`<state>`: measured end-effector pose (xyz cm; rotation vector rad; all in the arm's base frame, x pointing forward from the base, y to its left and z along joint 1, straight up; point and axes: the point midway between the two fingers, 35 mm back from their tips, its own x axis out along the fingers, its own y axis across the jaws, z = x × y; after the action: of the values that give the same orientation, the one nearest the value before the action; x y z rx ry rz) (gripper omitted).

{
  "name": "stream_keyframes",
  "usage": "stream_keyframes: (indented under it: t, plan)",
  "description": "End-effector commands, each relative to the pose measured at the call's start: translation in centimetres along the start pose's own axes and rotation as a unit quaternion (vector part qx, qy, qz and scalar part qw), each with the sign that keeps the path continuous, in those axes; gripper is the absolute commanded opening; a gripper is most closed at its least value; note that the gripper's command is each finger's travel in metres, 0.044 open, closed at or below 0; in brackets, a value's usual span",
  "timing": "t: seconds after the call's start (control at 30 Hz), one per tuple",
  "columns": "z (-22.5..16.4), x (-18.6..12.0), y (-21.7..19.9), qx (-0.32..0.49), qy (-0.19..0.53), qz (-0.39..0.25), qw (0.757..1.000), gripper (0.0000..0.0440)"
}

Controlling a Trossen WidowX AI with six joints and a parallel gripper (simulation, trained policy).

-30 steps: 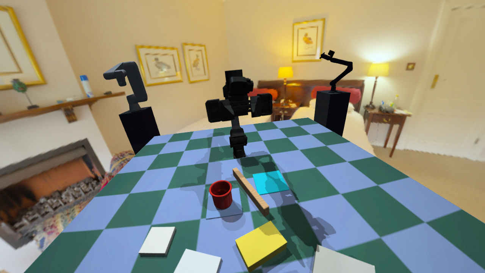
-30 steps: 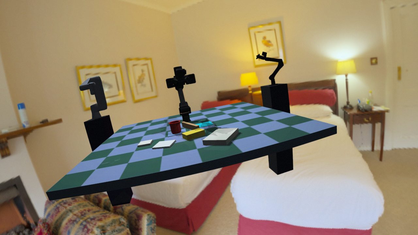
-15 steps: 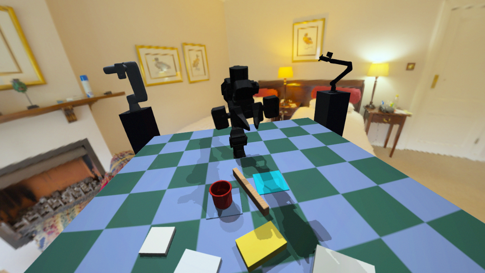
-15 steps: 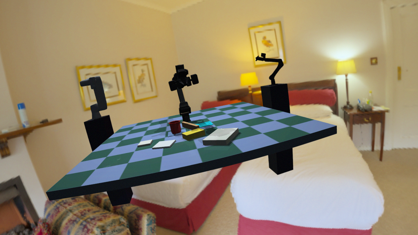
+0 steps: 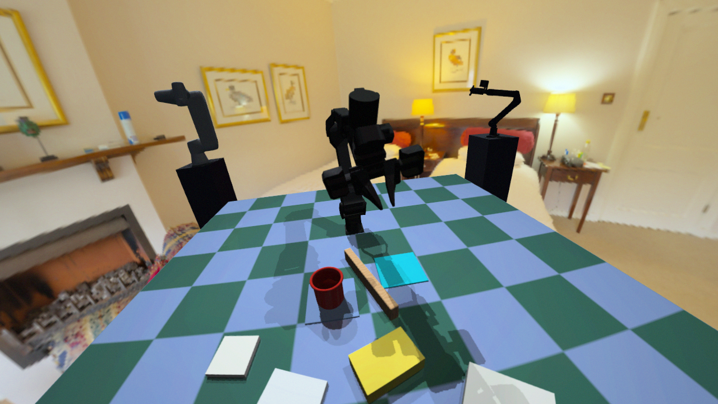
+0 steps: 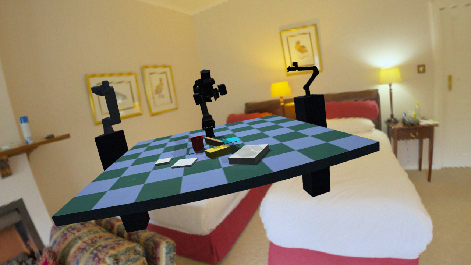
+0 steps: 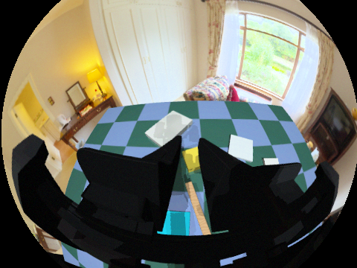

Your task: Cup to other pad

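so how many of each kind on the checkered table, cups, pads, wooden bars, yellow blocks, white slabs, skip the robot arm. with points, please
cup [image 5: 329, 296] [image 6: 197, 144]: 1
pads, cyan pad [image 5: 401, 269] [image 6: 232, 139] [image 7: 175, 223] and bluish pad [image 5: 349, 296] [image 6: 192, 152] under the cup: 2
wooden bar [image 5: 370, 282] [image 6: 213, 141] [image 7: 197, 208]: 1
yellow block [image 5: 386, 362] [image 6: 218, 151] [image 7: 191, 160]: 1
white slabs, small [image 5: 233, 356] [image 6: 163, 161] [image 7: 271, 161], middle [image 5: 293, 388] [image 6: 185, 162] [image 7: 241, 148] and large [image 5: 502, 389] [image 6: 249, 154] [image 7: 169, 128]: 3
total: 8
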<state>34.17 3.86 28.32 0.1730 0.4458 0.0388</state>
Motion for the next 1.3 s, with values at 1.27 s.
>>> stream_keyframes:
  t: [1.27]
  plan:
    - [-6.2,2.2,-1.3,-0.009,0.333,-0.087,0.939,0.0111]
